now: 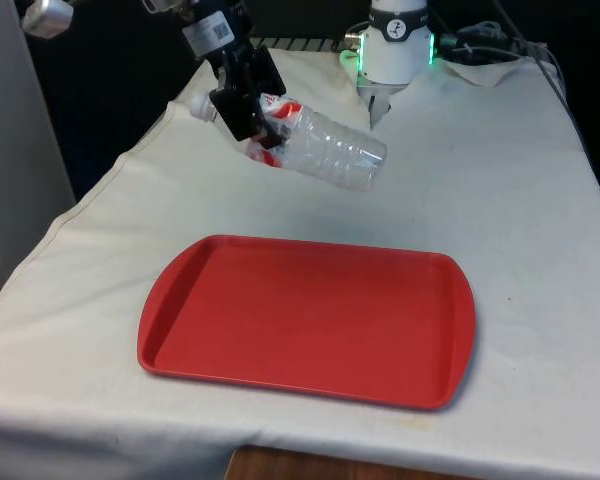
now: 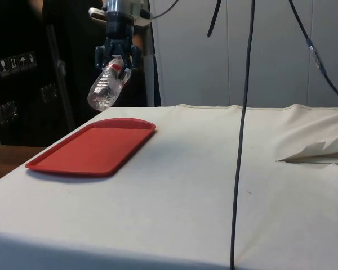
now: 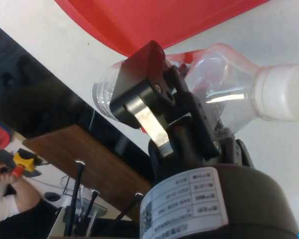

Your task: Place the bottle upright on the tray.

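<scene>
Clamped in our black gripper (image 1: 248, 108) is a clear, ribbed plastic bottle (image 1: 325, 148) with a red-and-white label and white cap (image 3: 281, 92), fingers closed around its label. We see it tilted nearly sideways in the air, above and beyond the smooth red rounded-corner tray (image 1: 310, 320) on the white cloth (image 1: 520, 200).
</scene>
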You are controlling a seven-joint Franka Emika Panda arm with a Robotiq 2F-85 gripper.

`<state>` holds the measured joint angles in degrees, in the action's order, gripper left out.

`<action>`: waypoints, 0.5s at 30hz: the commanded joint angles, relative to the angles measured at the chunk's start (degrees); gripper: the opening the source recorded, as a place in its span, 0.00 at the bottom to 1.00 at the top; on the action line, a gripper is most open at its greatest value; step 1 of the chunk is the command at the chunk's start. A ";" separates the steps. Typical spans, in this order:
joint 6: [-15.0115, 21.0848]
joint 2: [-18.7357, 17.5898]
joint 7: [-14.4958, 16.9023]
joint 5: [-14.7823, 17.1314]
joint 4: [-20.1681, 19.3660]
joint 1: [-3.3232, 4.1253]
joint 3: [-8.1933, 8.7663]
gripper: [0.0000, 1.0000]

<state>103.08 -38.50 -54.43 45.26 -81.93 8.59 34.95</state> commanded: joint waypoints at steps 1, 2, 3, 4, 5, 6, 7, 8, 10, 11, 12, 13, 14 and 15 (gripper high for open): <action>0.11 -0.06 -0.29 -0.40 0.23 0.06 0.00 0.14; 0.57 -0.29 -0.97 -0.69 0.63 0.40 0.17 0.14; 0.63 -0.29 -1.20 -0.97 0.80 0.40 0.11 0.14; 0.86 -0.34 -1.83 -1.66 1.20 0.69 0.06 0.14; 0.92 -0.40 -2.12 -2.06 1.38 0.74 0.06 0.14; 0.92 -0.40 -2.12 -2.06 1.38 0.74 0.06 0.14; 1.15 -0.46 -2.69 -2.81 1.78 0.97 -0.06 0.14; 1.26 -0.52 -2.98 -3.15 2.01 1.09 -0.17 0.14; 0.69 -0.34 -2.69 -3.27 2.01 0.69 -0.46 0.14; 1.49 -0.63 -3.61 -3.90 2.46 1.26 -0.40 0.14; 1.60 -0.74 -3.95 -4.30 2.69 1.32 -0.57 0.14; 1.95 -0.86 -4.53 -5.10 3.04 1.43 -0.92 0.14; 2.18 -0.92 -4.87 -5.50 3.21 1.49 -1.09 0.14; 2.35 -0.92 -5.21 -5.90 3.38 1.60 -1.26 0.14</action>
<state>104.97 -39.25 -59.07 39.53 -78.78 9.74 33.46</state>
